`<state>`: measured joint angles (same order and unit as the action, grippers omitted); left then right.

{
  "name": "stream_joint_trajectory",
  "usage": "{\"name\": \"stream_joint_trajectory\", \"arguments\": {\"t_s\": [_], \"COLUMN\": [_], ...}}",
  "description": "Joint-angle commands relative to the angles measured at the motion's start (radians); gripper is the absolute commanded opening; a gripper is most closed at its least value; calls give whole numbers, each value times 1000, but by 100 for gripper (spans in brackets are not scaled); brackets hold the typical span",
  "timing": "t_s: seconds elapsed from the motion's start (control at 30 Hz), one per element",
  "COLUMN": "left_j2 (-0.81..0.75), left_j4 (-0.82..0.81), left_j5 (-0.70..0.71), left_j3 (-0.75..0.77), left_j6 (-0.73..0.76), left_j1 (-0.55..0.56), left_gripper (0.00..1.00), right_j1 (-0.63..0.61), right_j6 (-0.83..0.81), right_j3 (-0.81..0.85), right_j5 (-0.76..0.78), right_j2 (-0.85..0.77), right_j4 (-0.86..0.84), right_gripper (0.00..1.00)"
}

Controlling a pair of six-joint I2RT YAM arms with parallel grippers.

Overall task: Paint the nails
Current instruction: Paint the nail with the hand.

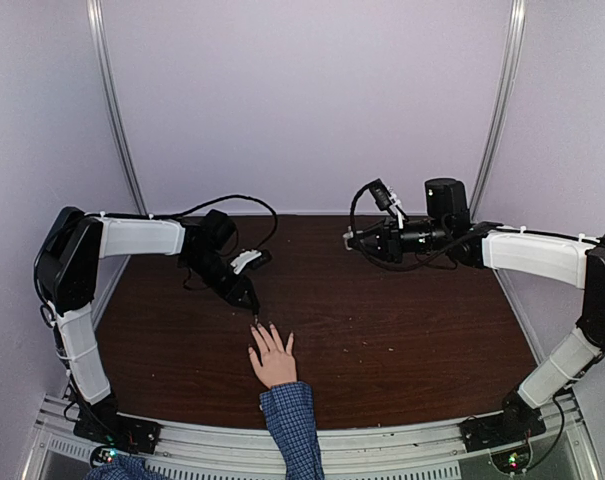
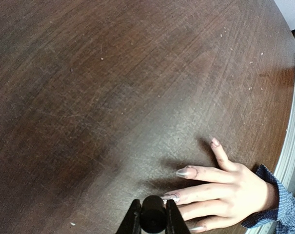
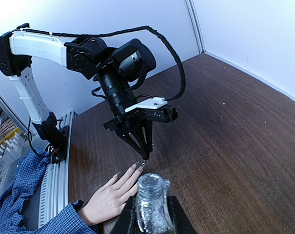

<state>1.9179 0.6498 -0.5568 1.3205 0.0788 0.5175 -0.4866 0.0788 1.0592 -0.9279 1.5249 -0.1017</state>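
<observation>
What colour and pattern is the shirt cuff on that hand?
Blue checked; the shirt cuff shows best in the right wrist view.

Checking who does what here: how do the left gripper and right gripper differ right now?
The left gripper points down just above the fingertips of the hand; the right gripper sits away from the hand, roughly level. The left gripper holds a black cap, the right gripper a clear bottle. Both have jaws shut on something.
</observation>
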Motion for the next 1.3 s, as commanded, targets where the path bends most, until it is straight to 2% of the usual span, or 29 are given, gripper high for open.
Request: {"name": "stream_joint_trajectory", "arguments": {"t_s": [0.0, 0.27, 0.43, 0.6, 1.27], "left_j2": [-1, -43, -76, -60, -16], "left_j4": [-32, -74, -115, -96, -18], "left_j5": [28, 40, -21, -81, -66], "left_j3": [27, 2, -24, -21, -4], "left_j6": [-12, -18, -16, -1, 33], "left_j1": [-10, -14, -13, -10, 6], "left_gripper": [0, 0, 0, 0, 0], "right_j1": [5, 5, 5, 5, 5], "right_j6": [4, 5, 6, 6, 6], "right_j3": [-10, -10, -9, -8, -6], "right_j5": [-17, -18, -19, -19, -19], "right_j2": [1, -2, -2, -2, 4], "right_j4": [-23, -23, -23, -23, -23], "right_gripper": [0, 0, 0, 0, 0]}}
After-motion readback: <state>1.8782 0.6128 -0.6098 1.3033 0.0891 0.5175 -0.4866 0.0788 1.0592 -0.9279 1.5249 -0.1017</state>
